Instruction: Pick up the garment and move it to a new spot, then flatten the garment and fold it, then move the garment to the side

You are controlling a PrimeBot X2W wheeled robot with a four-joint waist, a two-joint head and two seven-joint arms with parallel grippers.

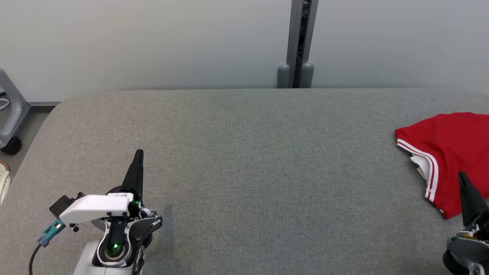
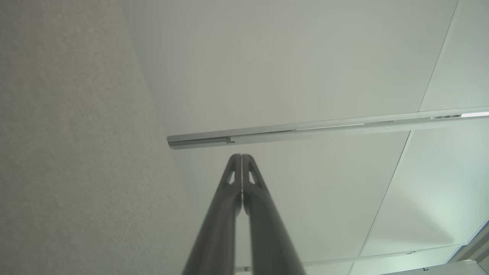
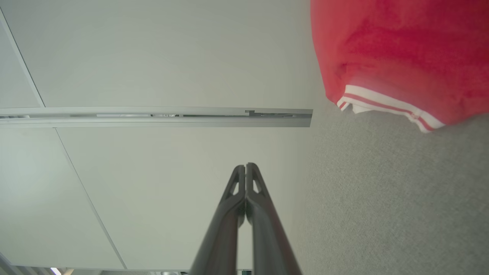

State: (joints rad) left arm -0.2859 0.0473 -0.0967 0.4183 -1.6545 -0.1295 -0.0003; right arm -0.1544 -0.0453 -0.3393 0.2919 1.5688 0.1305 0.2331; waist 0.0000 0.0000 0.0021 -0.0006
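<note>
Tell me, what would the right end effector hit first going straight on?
Probably the pale wall: the shut right end effector aims past the red garment, which lies off to one side on the table, though depth is hard to judge.

You have a broad grey fabric-covered table (image 1: pixel 244 160) with rounded far corners before you. Lying flat on it, near the robot's right edge, is a red cloth garment (image 1: pixel 450 152) with white-striped trim (the head view's border cuts part off).
</note>
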